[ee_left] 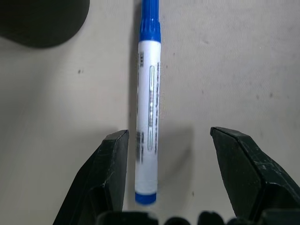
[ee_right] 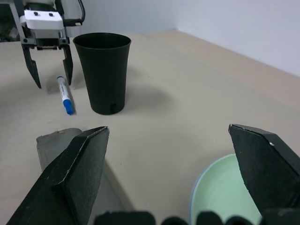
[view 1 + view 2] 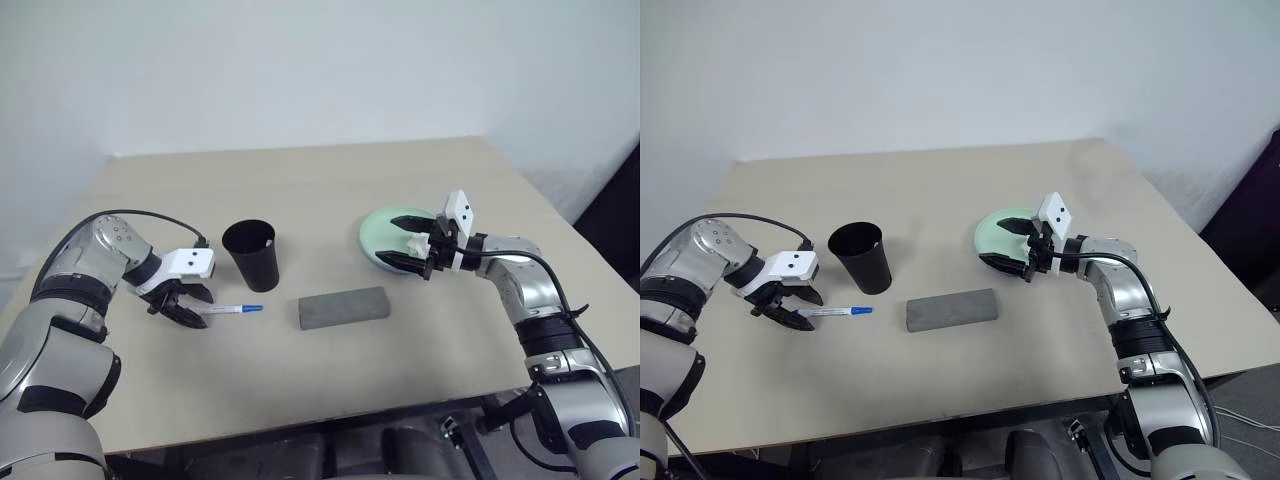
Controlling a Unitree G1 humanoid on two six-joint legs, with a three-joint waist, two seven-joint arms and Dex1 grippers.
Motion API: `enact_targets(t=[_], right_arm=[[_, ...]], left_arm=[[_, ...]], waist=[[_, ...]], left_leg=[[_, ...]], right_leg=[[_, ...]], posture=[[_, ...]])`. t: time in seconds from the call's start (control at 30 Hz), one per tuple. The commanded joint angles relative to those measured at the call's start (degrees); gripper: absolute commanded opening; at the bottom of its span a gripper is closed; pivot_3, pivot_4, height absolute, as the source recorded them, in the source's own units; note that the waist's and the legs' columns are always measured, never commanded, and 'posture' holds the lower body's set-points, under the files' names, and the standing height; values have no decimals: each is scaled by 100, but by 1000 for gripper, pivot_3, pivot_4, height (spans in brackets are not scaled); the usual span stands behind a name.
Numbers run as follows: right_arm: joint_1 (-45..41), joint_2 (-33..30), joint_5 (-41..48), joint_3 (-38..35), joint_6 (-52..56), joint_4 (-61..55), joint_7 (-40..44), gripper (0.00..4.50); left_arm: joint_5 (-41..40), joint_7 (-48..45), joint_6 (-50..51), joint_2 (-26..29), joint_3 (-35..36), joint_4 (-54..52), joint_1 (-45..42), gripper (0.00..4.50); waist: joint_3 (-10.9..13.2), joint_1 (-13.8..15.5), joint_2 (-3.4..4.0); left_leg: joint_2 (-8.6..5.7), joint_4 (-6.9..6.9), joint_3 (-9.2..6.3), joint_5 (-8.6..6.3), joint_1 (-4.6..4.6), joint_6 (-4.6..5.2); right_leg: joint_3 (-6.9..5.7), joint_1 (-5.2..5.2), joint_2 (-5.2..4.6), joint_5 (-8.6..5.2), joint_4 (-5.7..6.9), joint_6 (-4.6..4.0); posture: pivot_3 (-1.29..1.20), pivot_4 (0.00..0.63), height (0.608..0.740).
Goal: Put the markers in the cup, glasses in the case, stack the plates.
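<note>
A white marker (image 3: 232,310) with blue cap and blue end lies flat on the table, in front of the upright black cup (image 3: 250,255). My left gripper (image 3: 190,308) points down over the marker's left end, open. In the left wrist view the marker (image 1: 149,126) lies between the fingers (image 1: 110,168), close to one of them. The grey case (image 3: 343,307) lies closed to the right of the marker. My right gripper (image 3: 403,242) hovers level and open over the near edge of a pale green plate (image 3: 378,232), with nothing between its fingers. The glasses are out of view.
The beige table (image 3: 300,180) ends at a white wall behind. Its right edge (image 3: 560,225) runs close past my right arm. The right wrist view looks across the table at the cup (image 2: 103,70), the marker (image 2: 64,96) and my left gripper (image 2: 53,83).
</note>
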Motion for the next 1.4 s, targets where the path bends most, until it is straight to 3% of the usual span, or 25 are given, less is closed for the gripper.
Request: enact_targets(t=[0.03,0.27,0.3,0.4,0.57,0.6,0.83,0.97,1.07,1.23,1.4], right_arm=[[-82,-75,35,-105,-11,-199,8,4439],[-36,-93,37,-117,34,-270,-30,4439],[-34,-93,38,-120,37,-274,-34,4439],[-34,-92,37,-122,38,-275,-45,4439],[-53,-73,29,-117,12,-238,-54,4439],[-55,-70,29,-115,7,-234,-51,4439],[-79,-63,23,-104,-32,-183,-16,4439],[-101,-74,22,-82,-37,-153,42,4439],[-123,-77,16,-60,-45,-119,90,4439],[-267,-34,-50,-6,-103,58,111,4439],[-276,4,-78,-14,-138,82,110,4439]], left_arm=[[208,-49,-73,-26,21,180,-211,2907],[377,-49,-134,-208,20,397,-283,2907],[374,-49,-143,-222,7,402,-283,2743],[379,-49,-158,-248,0,421,-282,2057],[352,-49,-153,-248,45,423,-229,295],[324,-49,-158,-229,51,399,-207,111],[-530,-49,-48,101,-129,-438,118,92],[-2244,-49,926,844,-276,-2643,698,92],[-2907,-49,1586,1044,69,-3738,991,92],[-3898,513,2696,562,1469,-5175,1453,92],[-4112,1781,3110,-195,2535,-5768,1718,92]], waist=[[0,0,0],[-1,3,-1],[-1,3,-1],[-1,0,-1],[-1,0,-2],[-1,0,-2],[-1,-1,-2],[0,-2,-5],[0,16,-5],[0,-2,-5],[0,-3,-4]], left_leg=[[0,0,0,0,0,0],[0,6,-2,-1,0,2],[0,8,-1,-1,0,2],[0,13,-2,-1,0,2],[0,14,-2,-3,0,5],[0,14,-2,-4,0,6],[0,15,-2,-5,-1,7],[1,16,-4,-7,-5,8],[-1,17,-8,-9,-4,11],[-1,25,-8,-7,0,11],[-1,26,-9,1,9,-2]], right_leg=[[0,0,0,0,1,0],[0,3,0,0,2,0],[0,3,-1,0,2,0],[0,4,-1,0,5,0],[1,4,-1,1,5,1],[1,3,-1,1,5,1],[2,3,-2,1,6,1],[6,-2,-3,1,9,1],[5,3,-4,0,7,0],[5,11,-1,0,7,0],[6,16,5,1,13,1]], posture=[[0,0,740],[0,0,740],[0,0,740],[0,0,740],[0,0,740],[0,0,740],[0,0,740],[0,0,740],[0,0,740],[0,0,740],[0,0,740]])
